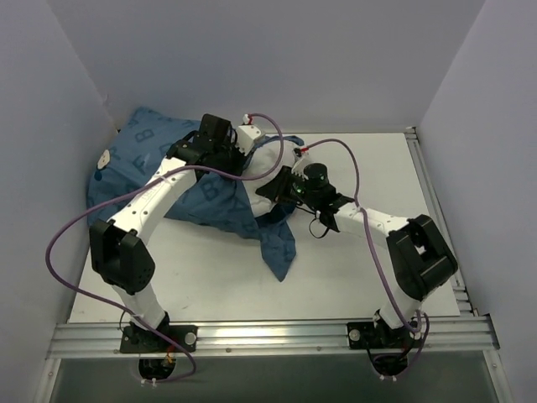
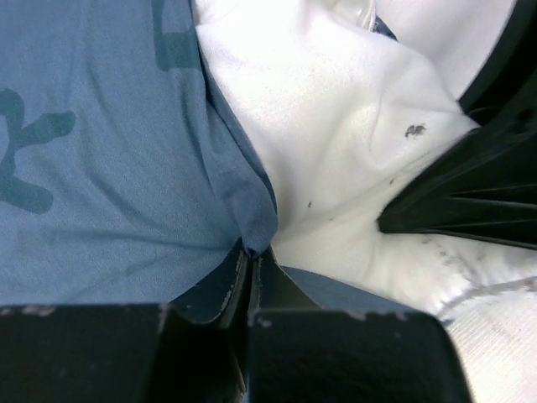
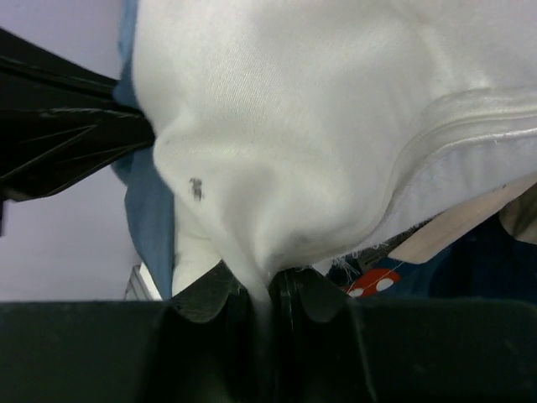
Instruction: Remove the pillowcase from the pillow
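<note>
Pinching a fold of the pillowcase (image 2: pixel 109 168), the left fingers (image 2: pixel 245 281) are pressed together, with only the thin blue cloth between them. The fold rises from the fingers just beside the white cloth of the pillow (image 2: pixel 336 126), and the two cloths touch along this edge. The right fingers (image 3: pixel 281 306) are also shut narrow, and they hold a pulled-up point of the white pillow cloth. On this cloth there is a small dark mark (image 3: pixel 195 189). Low on the right in the right wrist view shows a red patch with white dots (image 3: pixel 373 281), a part of the print.

From above, the pillowcase (image 1: pixel 138 164) lies bunched in the far left part of the surface (image 1: pixel 361 269), close to the left wall, and one tail of it reaches toward the near middle. Only a small white part of the pillow (image 1: pixel 270 159) is visible, between the two wrists; blue cloth lies around it. The left fingers (image 1: pixel 228 143) and the right fingers (image 1: pixel 281 186) are near each other at this place. Purple cables (image 1: pixel 59 239) loop from both arms.
</note>
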Available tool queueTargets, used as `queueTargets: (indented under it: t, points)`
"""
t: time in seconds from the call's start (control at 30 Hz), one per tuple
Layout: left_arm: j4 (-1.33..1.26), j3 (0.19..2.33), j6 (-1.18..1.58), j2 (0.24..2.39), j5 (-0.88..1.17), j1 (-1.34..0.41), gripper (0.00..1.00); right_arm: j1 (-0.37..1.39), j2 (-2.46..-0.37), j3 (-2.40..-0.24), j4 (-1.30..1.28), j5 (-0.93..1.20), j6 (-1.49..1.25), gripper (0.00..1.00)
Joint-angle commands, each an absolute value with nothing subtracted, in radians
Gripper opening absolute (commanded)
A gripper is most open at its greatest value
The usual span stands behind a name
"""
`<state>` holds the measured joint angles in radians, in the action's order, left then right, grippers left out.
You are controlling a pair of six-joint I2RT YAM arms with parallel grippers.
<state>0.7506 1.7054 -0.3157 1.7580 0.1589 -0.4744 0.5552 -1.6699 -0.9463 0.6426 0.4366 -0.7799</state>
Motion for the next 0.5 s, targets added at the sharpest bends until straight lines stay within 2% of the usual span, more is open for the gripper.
queueTargets:
  t: [0.0, 0.07, 0.13, 0.23, 0.3, 0.37, 0.47]
  points:
    - [0.75, 1.666, -0.354, 1.698, 0.045, -0.379, 0.02, 0.489, -1.491, -0.927, 0.715, 0.48, -0.805, 0.0]
    - [0.741, 1.612, -0.379, 1.678, 0.061, -0.354, 0.02, 0.427, -1.416, -0.895, 0.718, 0.495, -0.841, 0.0]
    - [0.749, 1.583, -0.388, 1.641, 0.106, -0.335, 0.1, 0.376, -1.381, -0.882, 0.695, 0.528, -0.842, 0.0]
    - [0.762, 1.556, -0.397, 1.597, 0.196, -0.318, 0.15, 0.315, -1.345, -0.88, 0.614, 0.546, -0.789, 0.0]
    - [0.769, 1.56, -0.399, 1.582, 0.224, -0.31, 0.13, 0.305, -1.338, -0.887, 0.569, 0.557, -0.77, 0.0]
    - [0.781, 1.578, -0.394, 1.58, 0.238, -0.29, 0.03, 0.307, -1.327, -0.888, 0.551, 0.56, -0.752, 0.0]
    - [0.782, 1.591, -0.394, 1.583, 0.221, -0.258, 0.02, 0.304, -1.301, -0.887, 0.513, 0.552, -0.736, 0.0]
